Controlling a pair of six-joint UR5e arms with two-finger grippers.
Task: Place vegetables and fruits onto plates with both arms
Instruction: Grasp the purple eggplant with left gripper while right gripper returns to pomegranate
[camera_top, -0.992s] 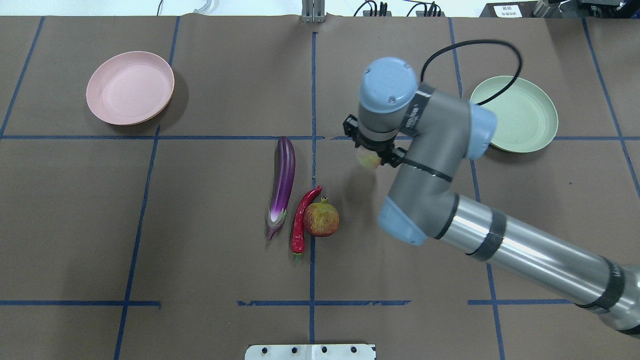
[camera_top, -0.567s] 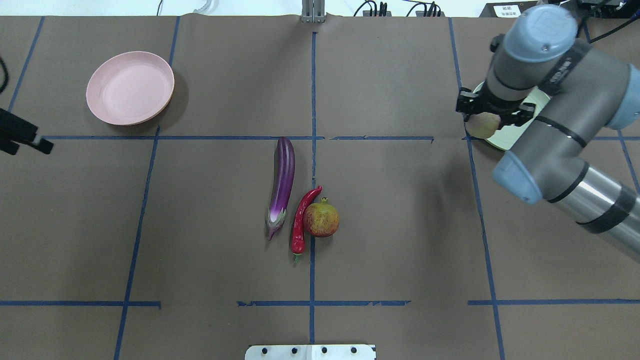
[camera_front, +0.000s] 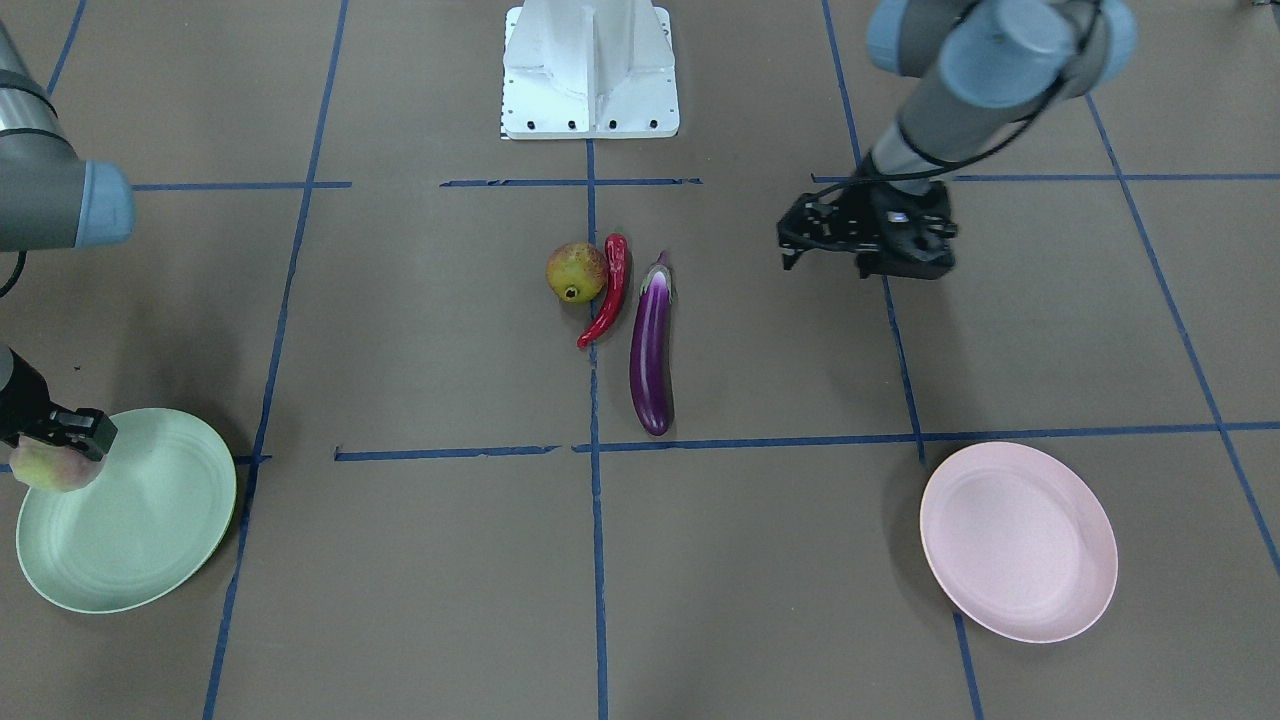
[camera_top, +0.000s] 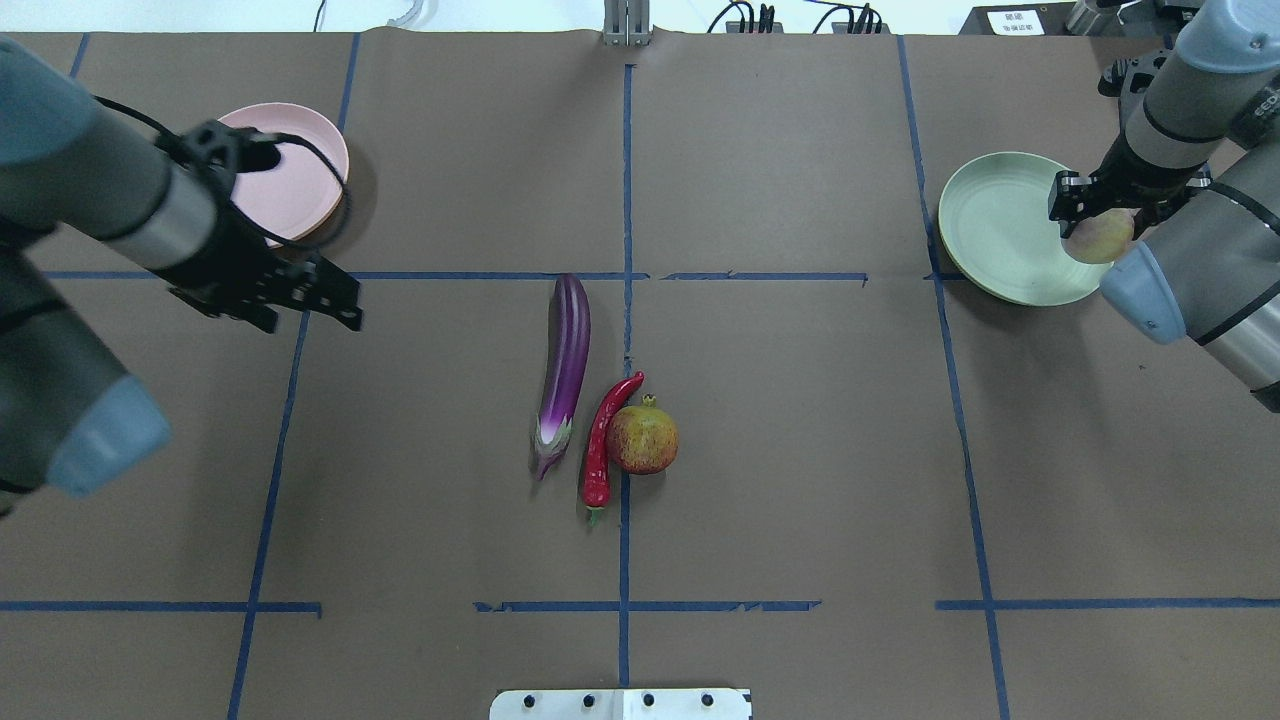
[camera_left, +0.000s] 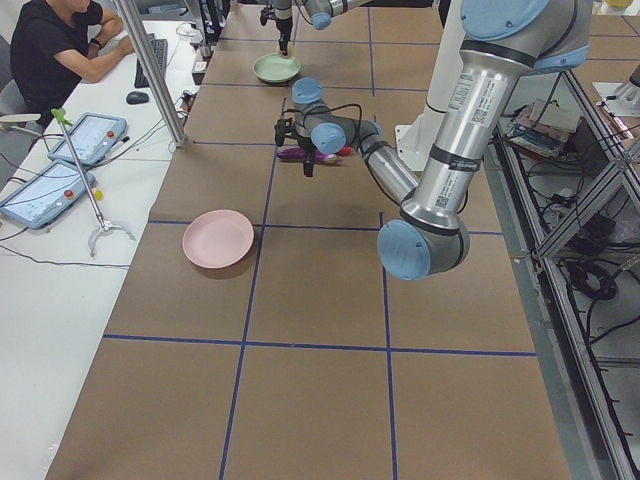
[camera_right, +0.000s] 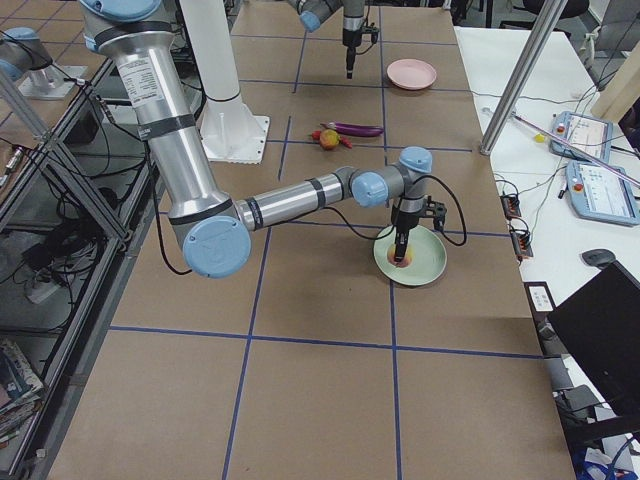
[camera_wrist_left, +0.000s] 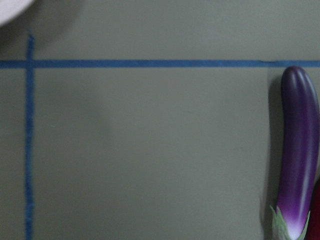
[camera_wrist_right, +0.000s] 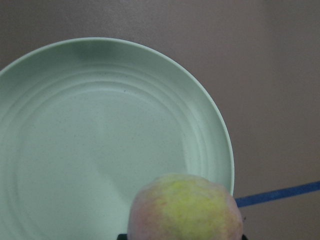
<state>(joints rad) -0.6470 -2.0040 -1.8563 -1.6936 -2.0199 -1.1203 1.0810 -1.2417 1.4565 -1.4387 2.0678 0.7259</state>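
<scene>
From the front, the jaws of the right arm are clamped on the peach at the far-left rim of the mint plate. The left arm hangs over the tabletop right of the eggplant, and its jaws are wide apart. Overhead, the chili lies between eggplant and pomegranate, touching the latter, with the pink plate far left.

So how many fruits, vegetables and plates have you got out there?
Fruits: 2, peach and pomegranate-like fruit
Vegetables: 2, eggplant and chili pepper
Plates: 2, green plate and pink plate
Total: 6
</scene>
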